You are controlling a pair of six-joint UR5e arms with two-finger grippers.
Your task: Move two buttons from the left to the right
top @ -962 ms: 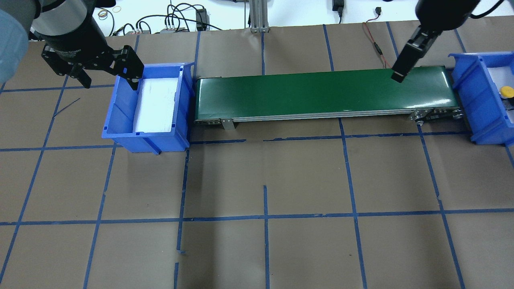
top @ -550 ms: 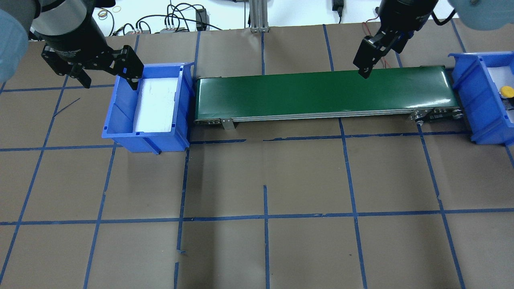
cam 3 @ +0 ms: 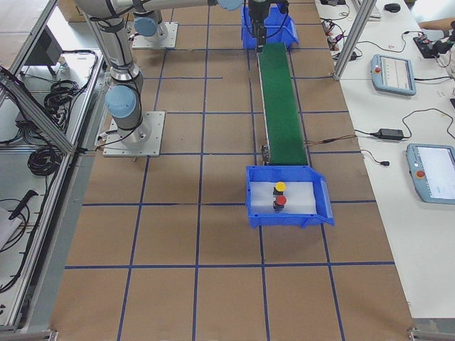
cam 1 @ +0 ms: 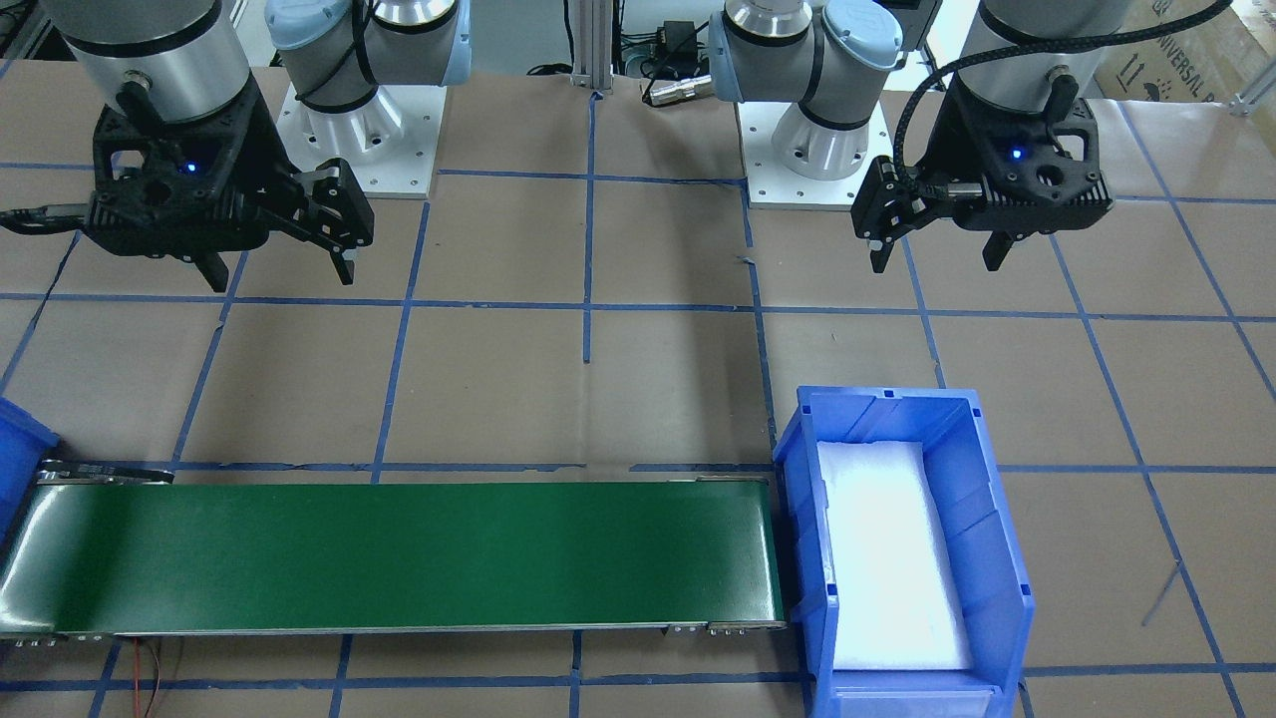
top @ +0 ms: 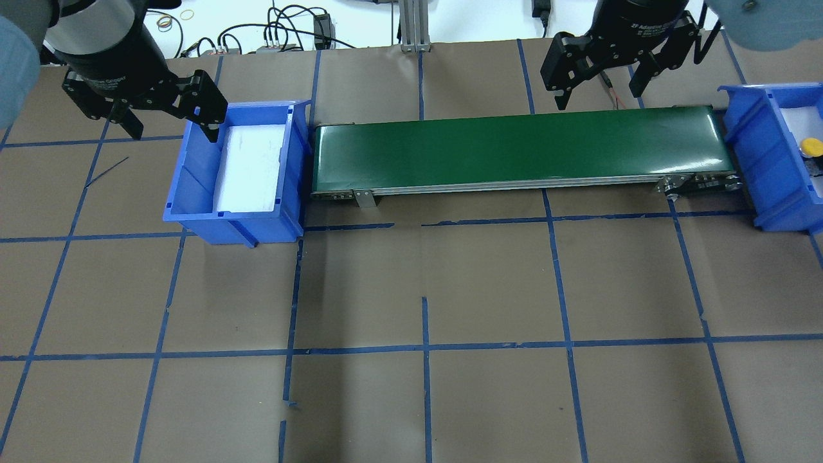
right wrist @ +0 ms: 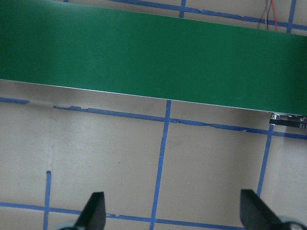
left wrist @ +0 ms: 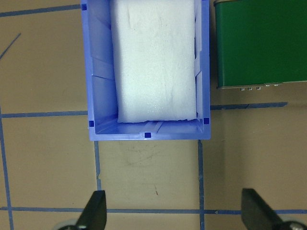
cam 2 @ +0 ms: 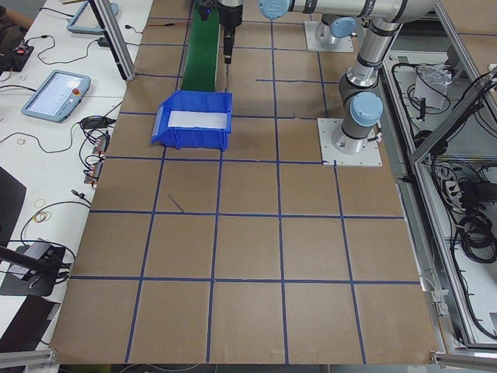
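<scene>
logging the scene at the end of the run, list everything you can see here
buttons: two, red button and yellow button, side by side on the foam in the right bin
bins: two, blue, right bin and left bin, at the belt's ends
foam pads: two, white, one per bin; left pad bare
conveyor belt: one, green, between the bins, nothing on it
table: one, brown, blue tape grid
left tool: one, black, open, empty, raised on the robot's side of the left bin
right tool: one, black, open, empty, raised on the robot's side of the belt
</scene>
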